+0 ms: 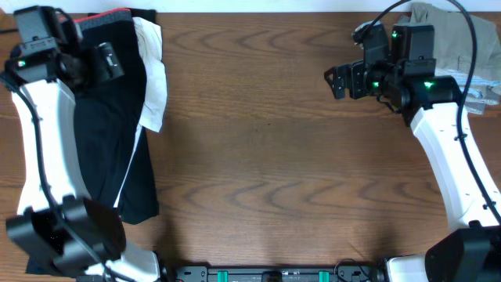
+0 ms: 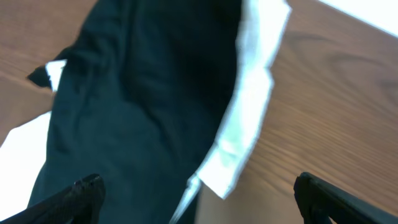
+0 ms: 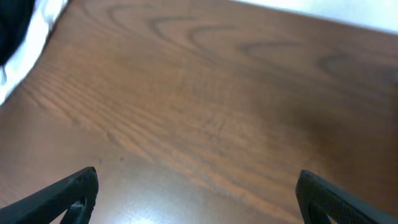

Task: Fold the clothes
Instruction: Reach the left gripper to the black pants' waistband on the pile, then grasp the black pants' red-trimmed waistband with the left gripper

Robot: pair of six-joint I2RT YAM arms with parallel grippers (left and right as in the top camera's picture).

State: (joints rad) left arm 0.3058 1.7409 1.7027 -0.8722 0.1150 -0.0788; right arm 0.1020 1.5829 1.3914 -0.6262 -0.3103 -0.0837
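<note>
The clothes, long black pants (image 1: 109, 133), lie lengthwise along the table's left side, with the grey waistband edged in red (image 1: 109, 19) at the far end. In the left wrist view the black fabric (image 2: 137, 93) fills the left half. My left gripper (image 1: 108, 61) (image 2: 196, 190) hovers open over the upper part of the pants, holding nothing. At the far right of the table my right gripper (image 1: 338, 80) (image 3: 199, 190) stands open above bare wood, well away from the pants.
A white garment (image 1: 154, 74) (image 2: 249, 118) sticks out from under the pants' right edge. Khaki-beige garments (image 1: 438, 31) are heaped at the far right corner behind the right arm. The brown wooden table (image 1: 274, 157) (image 3: 217, 106) stretches between both arms.
</note>
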